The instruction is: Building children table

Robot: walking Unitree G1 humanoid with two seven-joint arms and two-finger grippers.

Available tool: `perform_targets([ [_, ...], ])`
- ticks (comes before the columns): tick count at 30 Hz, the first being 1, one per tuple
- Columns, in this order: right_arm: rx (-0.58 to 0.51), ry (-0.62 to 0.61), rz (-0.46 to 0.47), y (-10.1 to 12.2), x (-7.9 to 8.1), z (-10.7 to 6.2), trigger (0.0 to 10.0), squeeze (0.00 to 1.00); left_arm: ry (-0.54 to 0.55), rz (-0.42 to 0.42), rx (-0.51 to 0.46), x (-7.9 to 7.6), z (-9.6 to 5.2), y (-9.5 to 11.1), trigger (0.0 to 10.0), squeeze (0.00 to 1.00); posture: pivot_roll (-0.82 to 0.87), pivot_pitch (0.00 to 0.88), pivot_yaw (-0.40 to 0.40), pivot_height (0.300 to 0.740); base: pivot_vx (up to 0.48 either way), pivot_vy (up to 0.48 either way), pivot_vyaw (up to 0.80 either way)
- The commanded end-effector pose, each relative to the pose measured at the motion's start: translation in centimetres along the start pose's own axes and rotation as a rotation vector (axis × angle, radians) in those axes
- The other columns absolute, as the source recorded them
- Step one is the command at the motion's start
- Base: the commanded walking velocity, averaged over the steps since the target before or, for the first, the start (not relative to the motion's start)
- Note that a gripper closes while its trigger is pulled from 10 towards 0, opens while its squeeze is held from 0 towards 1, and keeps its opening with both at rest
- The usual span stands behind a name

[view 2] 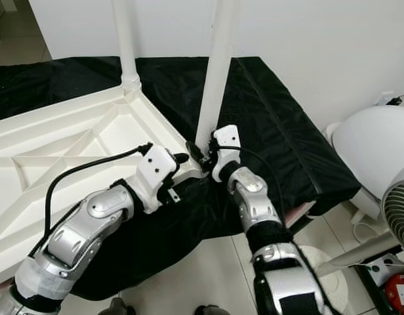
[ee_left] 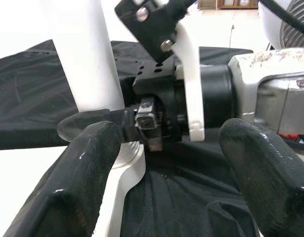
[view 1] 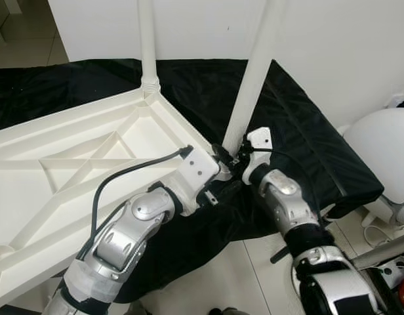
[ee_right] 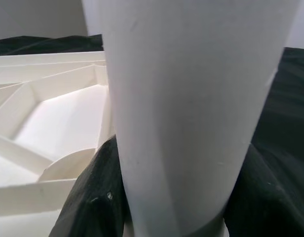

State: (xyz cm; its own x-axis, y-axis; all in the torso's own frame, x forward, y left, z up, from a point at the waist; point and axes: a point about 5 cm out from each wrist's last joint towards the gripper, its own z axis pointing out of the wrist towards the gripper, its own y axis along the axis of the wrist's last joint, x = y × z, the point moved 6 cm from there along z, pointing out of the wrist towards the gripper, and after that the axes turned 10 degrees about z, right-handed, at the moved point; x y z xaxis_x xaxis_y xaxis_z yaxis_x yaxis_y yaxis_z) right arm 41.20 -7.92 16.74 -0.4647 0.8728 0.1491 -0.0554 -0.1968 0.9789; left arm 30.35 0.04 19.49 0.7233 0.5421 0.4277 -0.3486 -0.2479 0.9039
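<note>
- The children's table top (view 1: 71, 164) lies upside down, ribbed underside up, on a black cloth (view 1: 300, 131) spread over a low surface; one white leg (view 1: 147, 46) stands in its far corner socket.
- The right gripper (view 2: 203, 157) is clamped on a second white leg (view 1: 251, 79) low down by its base, a black finger (ee_right: 93, 197) pressed against each side of the tube, holding it upright at the near corner of the top.
- The left gripper (view 1: 215, 187) sits just beside that corner with its fingers (ee_left: 73, 187) spread apart, gripping nothing and facing the right gripper across the leg's base.
- Judged step: seating the second leg into its corner socket.
- In the left wrist view the leg's foot seems to rest on the socket collar; how deep it sits cannot be told.
- Next move likely calls for keeping the leg plumb while pressing or twisting it down, the left gripper bracing the top's corner so it does not slide on the cloth.
</note>
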Motion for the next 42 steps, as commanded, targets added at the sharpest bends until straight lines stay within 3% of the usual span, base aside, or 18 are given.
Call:
perform_targets([
  [1, 0.029, -0.092, 0.028, -1.1, -1.2, -0.6, 10.0, 0.0, -0.009, 0.022, -0.008, -0.1, 0.1, 0.2, 10.0, 0.0, 0.07, 0.08, -0.073, 0.74, 0.0, 0.0, 0.0],
  [3, -0.004, -0.241, 0.054, -0.8, -1.8, -0.9, 10.0, 0.0, 0.0, 0.021, -0.008, 0.2, 0.1, 0.2, 10.0, 0.0, 0.07, 0.079, -0.074, 0.74, 0.0, 0.0, 0.0],
  [10, -0.07, -0.473, 0.102, -0.6, -2.3, -2.2, 10.0, 0.0, 0.018, 0.031, -0.005, 0.6, -0.1, 0.1, 10.0, 0.0, 0.08, 0.079, -0.08, 0.74, 0.0, 0.0, 0.0],
  [12, -0.077, -0.452, 0.128, -0.9, -0.6, -1.9, 10.0, 0.0, 0.035, 0.031, -0.003, 1.1, -0.2, 0.0, 10.0, 0.0, 0.08, 0.08, -0.069, 0.74, 0.0, 0.0, 0.0],
  [14, -0.079, -0.432, 0.129, -0.9, 0.0, -1.8, 10.0, 0.0, 0.04, 0.03, -0.003, 1.2, -0.2, 0.0, 10.0, 0.0, 0.08, 0.08, -0.069, 0.74, 0.0, 0.0, 0.0],
  [19, -0.092, -0.408, 0.126, -0.5, 0.1, -1.7, 10.0, 0.0, 0.044, 0.03, -0.004, 1.3, -0.2, 0.0, 10.0, 0.0, 0.07, 0.083, -0.065, 0.74, 0.0, 0.0, 0.0],
  [20, -0.11, -0.407, 0.119, 0.0, -0.4, -2.0, 10.0, 0.65, 0.044, 0.032, -0.004, 1.4, -0.2, 0.0, 10.0, 0.0, 0.07, 0.087, -0.063, 0.74, 0.0, 0.0, 0.0],
  [21, -0.11, -0.407, 0.119, 0.0, -0.4, -2.0, 10.0, 0.65, 0.044, 0.032, -0.004, 1.4, -0.2, 0.0, 10.0, 0.0, 0.07, 0.087, -0.063, 0.74, 0.0, 0.0, 0.0],
  [22, -0.125, -0.399, 0.116, 0.4, -0.5, -2.1, 10.0, 1.0, 0.045, 0.034, -0.004, 1.4, -0.2, 0.0, 10.0, 0.0, 0.07, 0.087, -0.063, 0.74, 0.0, 0.0, 0.0],
  [27, -0.157, -0.339, 0.099, 1.9, -0.8, -2.6, 10.0, 1.0, 0.043, 0.04, 0.001, 1.4, -0.5, -0.1, 10.0, 0.0, 0.07, 0.093, -0.063, 0.74, 0.0, 0.0, 0.0],
  [32, -0.125, -0.274, 0.078, 1.7, -0.9, -2.9, 10.0, 1.0, 0.01, 0.04, -0.001, 1.0, -1.1, -0.3, 10.0, 0.0, 0.07, 0.093, -0.065, 0.74, 0.0, 0.0, 0.0],
  [33, -0.113, -0.246, 0.075, 1.5, -1.0, -3.0, 10.0, 0.85, -0.009, 0.032, -0.005, 0.8, -1.3, -0.3, 10.0, 0.0, 0.07, 0.093, -0.065, 0.74, 0.0, 0.0, 0.0],
  [35, -0.105, -0.228, 0.073, 1.5, -1.1, -3.0, 10.0, 0.85, -0.022, 0.027, -0.008, 0.7, -1.4, -0.3, 10.0, 0.0, 0.07, 0.093, -0.065, 0.74, 0.0, 0.0, 0.0],
  [36, -0.094, -0.191, 0.061, 1.3, -1.2, -3.0, 10.0, 0.0, -0.038, 0.027, -0.011, 0.5, -1.5, -0.3, 10.0, 0.0, 0.07, 0.089, -0.065, 0.74, 0.0, 0.0, 0.0],
  [42, -0.024, -0.054, 0.01, 0.4, -0.6, -2.8, 10.0, 0.0, -0.049, 0.024, -0.003, 0.4, -1.5, -0.5, 10.0, 0.0, 0.07, 0.081, -0.065, 0.74, 0.0, 0.0, 0.0],
])
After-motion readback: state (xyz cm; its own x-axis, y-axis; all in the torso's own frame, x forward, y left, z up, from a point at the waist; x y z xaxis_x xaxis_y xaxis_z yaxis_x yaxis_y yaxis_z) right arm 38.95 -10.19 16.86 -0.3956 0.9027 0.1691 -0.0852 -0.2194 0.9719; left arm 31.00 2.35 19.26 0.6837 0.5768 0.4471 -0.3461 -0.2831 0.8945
